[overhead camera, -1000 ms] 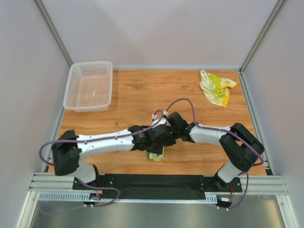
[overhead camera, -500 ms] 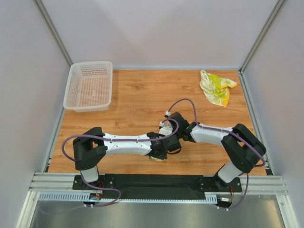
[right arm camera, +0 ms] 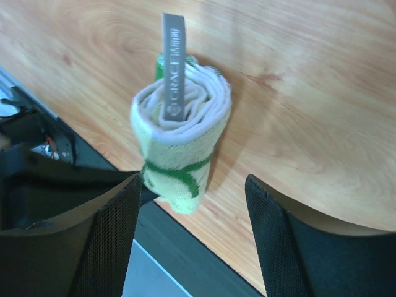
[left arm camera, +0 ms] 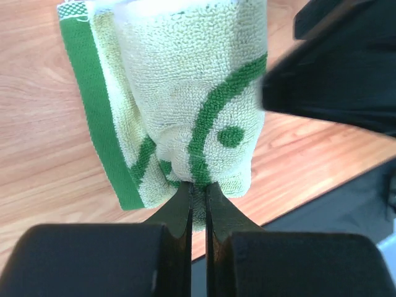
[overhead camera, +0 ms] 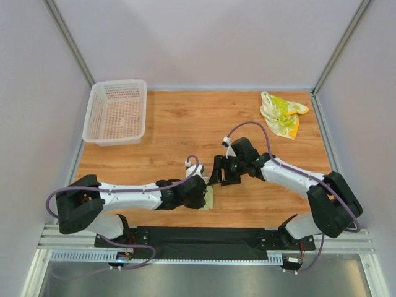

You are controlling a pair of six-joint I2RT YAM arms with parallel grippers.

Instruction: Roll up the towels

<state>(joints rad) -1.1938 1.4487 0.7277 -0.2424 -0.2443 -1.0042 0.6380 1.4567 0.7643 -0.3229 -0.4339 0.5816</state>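
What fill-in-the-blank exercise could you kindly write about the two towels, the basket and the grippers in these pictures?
1. The left gripper is shut on the cream towel with dark green lines, which is ___ into a tube.
2. The right gripper stands ___.
3. On the wooden table, the cream towel with yellow-green blotches and an orange edge lies crumpled in the far ___ corner.
4. The white plastic mesh basket sits in the far ___ corner.

Missing words: rolled; open; right; left.

On the tabletop (overhead camera: 179, 130) we see a white basket (overhead camera: 116, 112) (far left) and a blotched towel (overhead camera: 281, 114) far right. A rolled green-lined towel (right arm camera: 185, 161) rests near the front.
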